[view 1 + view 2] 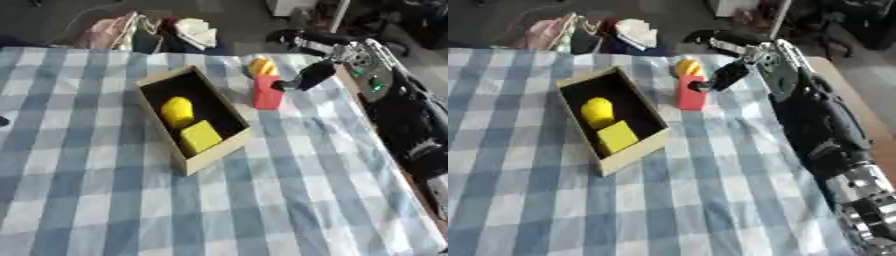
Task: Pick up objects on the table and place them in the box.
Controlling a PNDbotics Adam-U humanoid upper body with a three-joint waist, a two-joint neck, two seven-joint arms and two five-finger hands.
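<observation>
Box (pixel 203 159) holds two yellow pieces (one red block (pixel 268 95) outside).

No text, label, brand, number or sign can be read anywhere.

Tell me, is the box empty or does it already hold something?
Not empty. The open box holds two yellow things: a rounded piece and a cube lying beside it on the dark bottom.
</observation>
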